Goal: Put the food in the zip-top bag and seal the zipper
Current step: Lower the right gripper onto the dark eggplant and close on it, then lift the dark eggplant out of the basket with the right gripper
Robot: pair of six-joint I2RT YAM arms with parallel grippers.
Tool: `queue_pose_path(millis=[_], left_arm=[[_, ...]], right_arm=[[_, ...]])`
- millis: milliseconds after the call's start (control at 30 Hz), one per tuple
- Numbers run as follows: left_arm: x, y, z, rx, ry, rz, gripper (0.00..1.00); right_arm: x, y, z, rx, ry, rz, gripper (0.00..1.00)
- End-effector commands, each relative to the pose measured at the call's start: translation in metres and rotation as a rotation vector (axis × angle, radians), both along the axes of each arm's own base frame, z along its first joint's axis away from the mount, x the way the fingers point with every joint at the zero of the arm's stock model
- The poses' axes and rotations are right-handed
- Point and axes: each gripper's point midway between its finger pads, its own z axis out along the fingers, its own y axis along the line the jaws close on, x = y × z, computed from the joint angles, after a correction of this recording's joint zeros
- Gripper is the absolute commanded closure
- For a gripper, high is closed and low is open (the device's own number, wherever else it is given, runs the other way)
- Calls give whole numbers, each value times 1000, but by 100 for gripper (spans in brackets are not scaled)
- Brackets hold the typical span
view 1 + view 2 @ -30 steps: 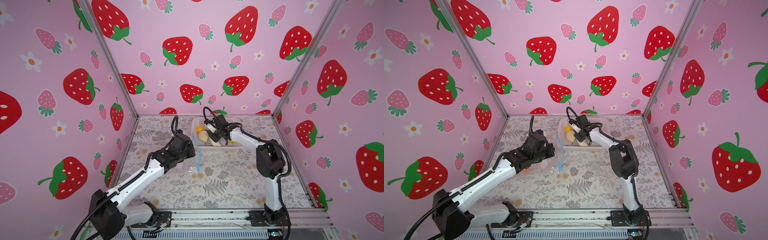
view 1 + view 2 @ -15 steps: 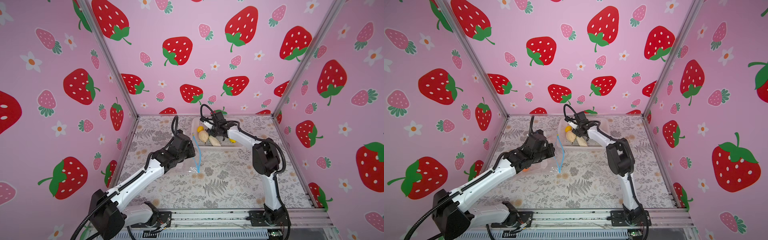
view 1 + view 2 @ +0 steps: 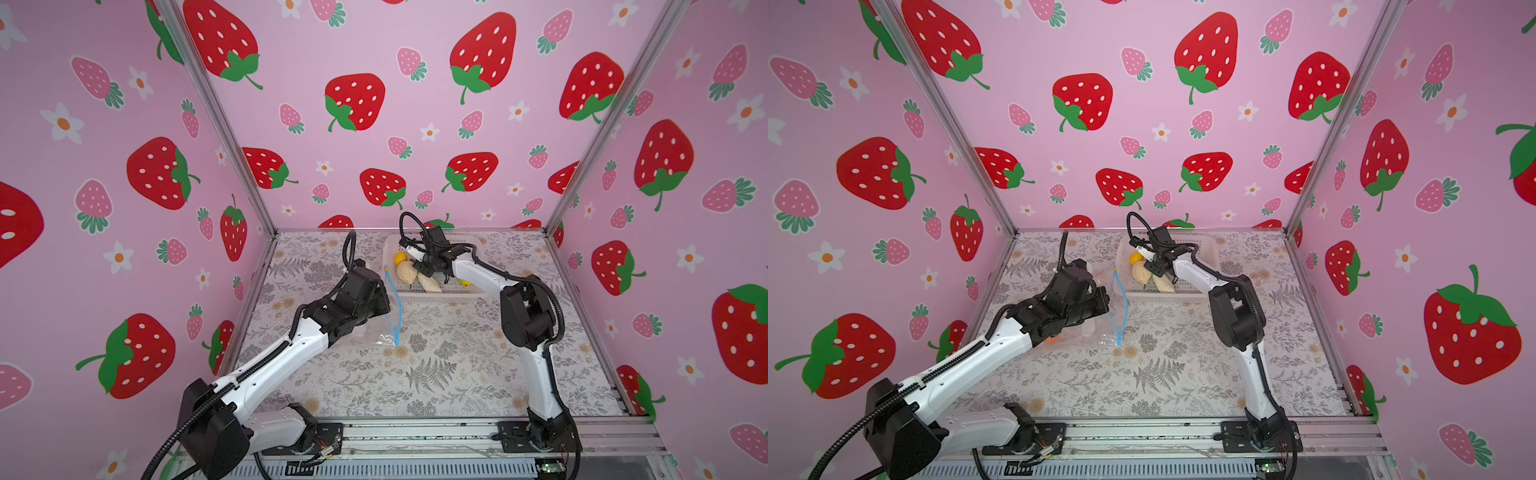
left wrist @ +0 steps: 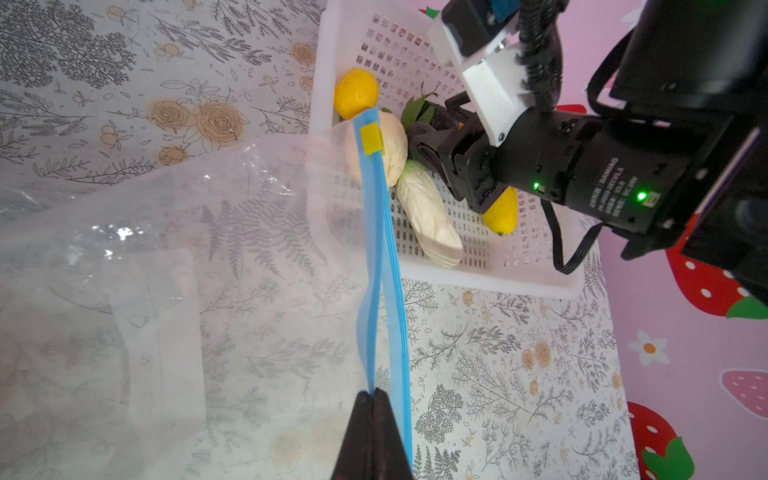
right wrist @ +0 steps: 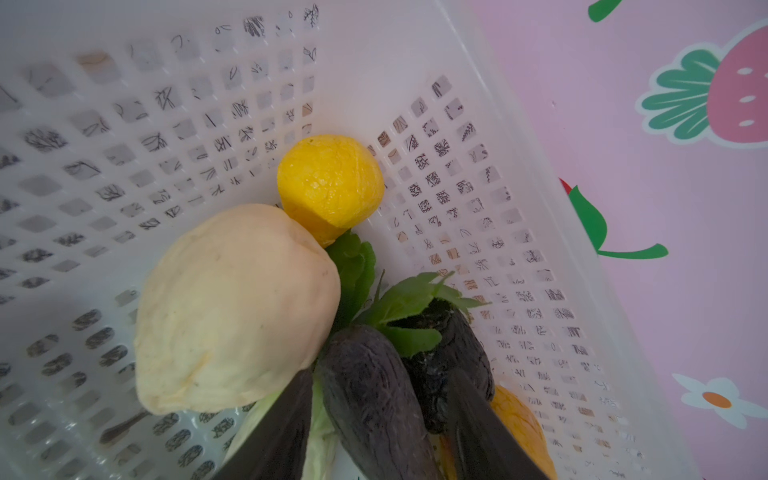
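My left pincer is clamped tight on the light-blue zipper, lifting that edge of the zip-top bag; the rest slumps on the tabletop, strips parted. Further back, my right pincer is down in the white basket, roughly half spread, straddling two dark purple pieces; can't tell if it's gripping. Yellow fruit and cream piece sit just beside them.

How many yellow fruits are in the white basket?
2. One yellow fruit sits in the basket's corner beside the round cream piece. The other yellow fruit peeks from behind the right gripper, near the long cream piece. More may be hidden.
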Motion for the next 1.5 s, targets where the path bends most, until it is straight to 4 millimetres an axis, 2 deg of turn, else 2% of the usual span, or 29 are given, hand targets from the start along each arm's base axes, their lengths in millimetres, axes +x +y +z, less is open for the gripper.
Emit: queue_pose_path(millis=[0, 333, 767, 967, 1467], left_arm=[[6, 2, 8, -5, -21, 22, 100], [6, 2, 8, -9, -21, 24, 100], [5, 4, 7, -7, -22, 31, 100], [5, 4, 6, -5, -20, 30, 100], [3, 6, 6, -11, -21, 35, 100]], right_arm=[[6, -5, -9, -36, 2, -8, 45], [14, -12, -16, -69, -10, -44, 43], [18, -13, -9, -59, -31, -71, 60], [20, -15, 0, -49, -47, -91, 61], [31, -18, 45, 48, -102, -183, 66]])
